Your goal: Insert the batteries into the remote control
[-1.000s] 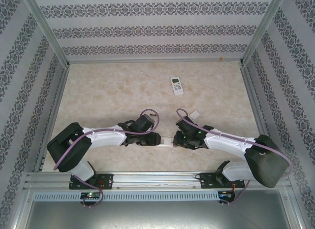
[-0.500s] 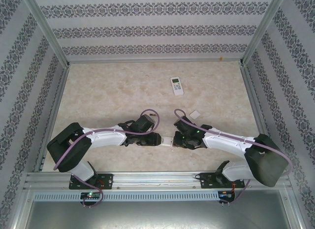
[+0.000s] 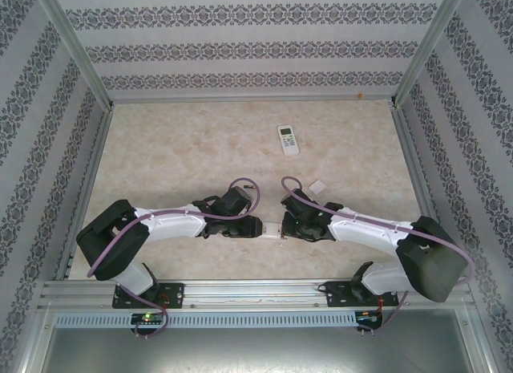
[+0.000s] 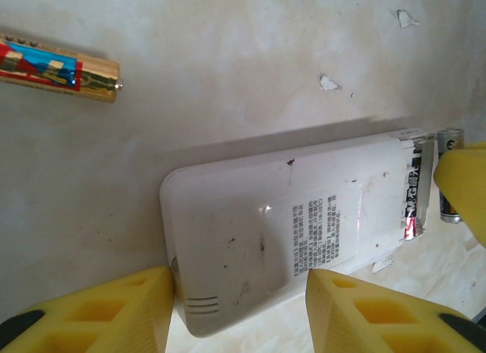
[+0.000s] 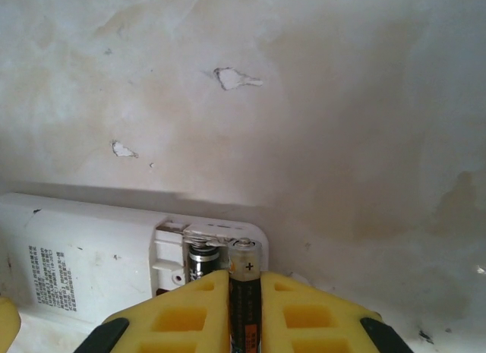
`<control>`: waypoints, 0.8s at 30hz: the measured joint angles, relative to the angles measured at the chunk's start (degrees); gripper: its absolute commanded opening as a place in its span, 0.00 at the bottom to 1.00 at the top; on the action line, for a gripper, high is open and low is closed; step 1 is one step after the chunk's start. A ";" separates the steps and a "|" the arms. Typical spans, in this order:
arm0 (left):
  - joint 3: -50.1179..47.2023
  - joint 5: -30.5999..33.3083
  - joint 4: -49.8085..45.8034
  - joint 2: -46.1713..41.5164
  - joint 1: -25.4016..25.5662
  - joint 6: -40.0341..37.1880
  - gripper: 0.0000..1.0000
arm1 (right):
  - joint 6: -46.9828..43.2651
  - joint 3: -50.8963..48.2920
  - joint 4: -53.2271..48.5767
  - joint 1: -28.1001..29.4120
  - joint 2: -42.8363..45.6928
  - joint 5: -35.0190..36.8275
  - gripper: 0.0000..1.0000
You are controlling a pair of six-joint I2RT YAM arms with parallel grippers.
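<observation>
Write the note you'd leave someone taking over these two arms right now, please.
Left gripper: part open against the white remote, which lies back-up on the table.
Right gripper: shut on a battery, at the open compartment.
Done: one seated battery in the compartment.
Left: seat the held one. A loose battery lies nearby on the table.

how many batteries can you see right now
3: loose battery on the table; second battery in the remote; third battery pinched by the right gripper. Others may be hidden.
</observation>
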State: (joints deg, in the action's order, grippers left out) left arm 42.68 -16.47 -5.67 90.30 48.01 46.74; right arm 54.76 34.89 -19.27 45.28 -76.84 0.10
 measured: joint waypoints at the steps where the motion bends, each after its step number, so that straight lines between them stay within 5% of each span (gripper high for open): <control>1: 0.00 0.00 0.00 0.00 0.00 0.02 0.49 | 0.00 0.20 0.20 0.04 -0.31 0.09 0.16; 12: 0.00 0.02 0.11 0.00 0.00 0.02 0.49 | 0.39 1.07 1.05 0.37 -1.64 0.70 0.26; 24: 0.00 0.04 0.13 0.00 0.00 -0.02 0.49 | 0.39 1.07 0.61 0.37 -1.14 1.07 0.15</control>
State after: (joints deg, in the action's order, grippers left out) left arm 42.68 -16.43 -5.54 90.30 48.01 46.72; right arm 55.16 35.97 -18.65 45.65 -77.97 1.17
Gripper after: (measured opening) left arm 0.493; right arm 0.161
